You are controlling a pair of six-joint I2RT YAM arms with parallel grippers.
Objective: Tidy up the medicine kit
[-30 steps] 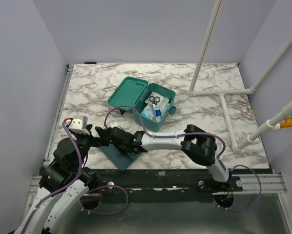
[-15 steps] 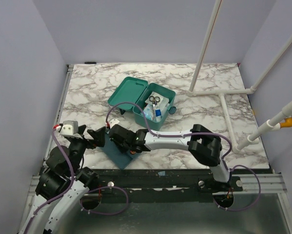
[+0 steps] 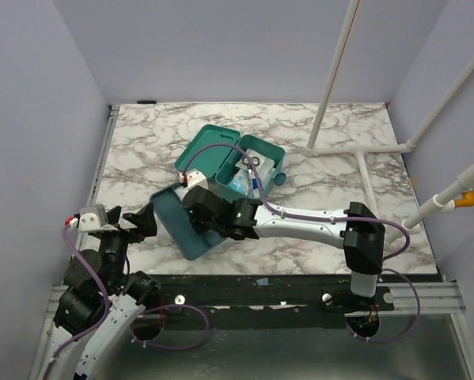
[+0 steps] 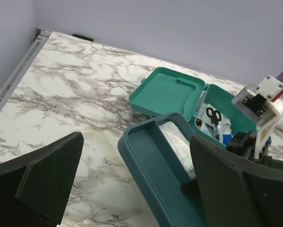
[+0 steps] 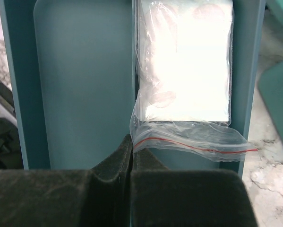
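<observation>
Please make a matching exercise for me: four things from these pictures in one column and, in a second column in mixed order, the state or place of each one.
Things:
1. medicine kit
2. scissors
3. plastic bag
4. left gripper

States or places:
a. open, holding nothing
b. inside the medicine kit
c. in the compartment tray
d. lid open

Pairs: 1-d; 2-b; 3-c; 4-a

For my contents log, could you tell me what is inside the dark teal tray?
One tray compartment holds a clear zip bag of white padding; the other looks bare. The right fingers hide its near end.
</observation>
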